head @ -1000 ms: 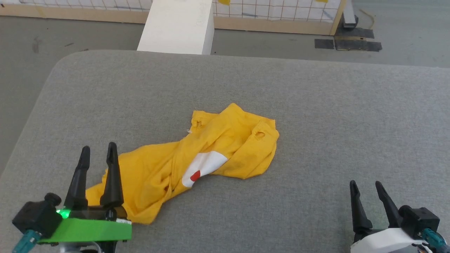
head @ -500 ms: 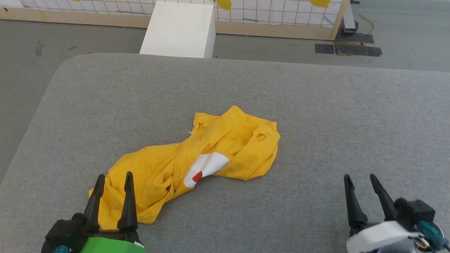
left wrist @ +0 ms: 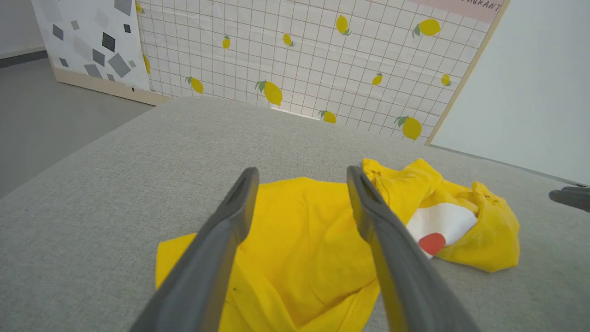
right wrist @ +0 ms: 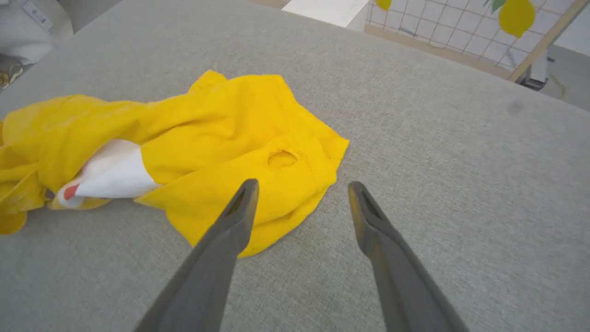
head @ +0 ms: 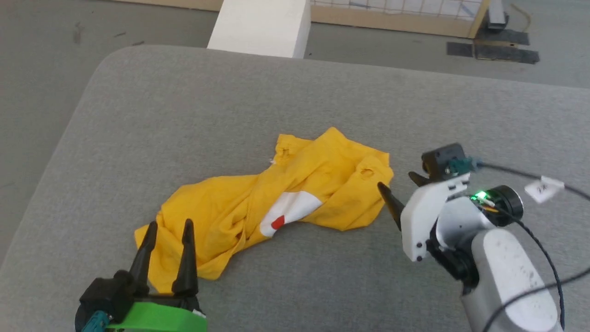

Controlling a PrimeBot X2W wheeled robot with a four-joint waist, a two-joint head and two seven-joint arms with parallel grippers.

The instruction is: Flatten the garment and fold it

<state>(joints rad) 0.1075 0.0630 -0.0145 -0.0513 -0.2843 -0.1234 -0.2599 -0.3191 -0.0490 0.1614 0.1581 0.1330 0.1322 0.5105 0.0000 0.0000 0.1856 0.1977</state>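
Over the bench, my left hand and right hand hover wide open, empty, flanking the crumpled garment; flattening likely needs both pinching its edges.

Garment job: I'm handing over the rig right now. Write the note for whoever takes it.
Garment: crumpled and twisted, mid grey padded surface.
Left gripper: jaws open, empty, poised at its near left end.
Right gripper: jaws open, empty, beside its right edge.
Done: nothing flattened or folded.
Left: grasp, spread flat, fold.
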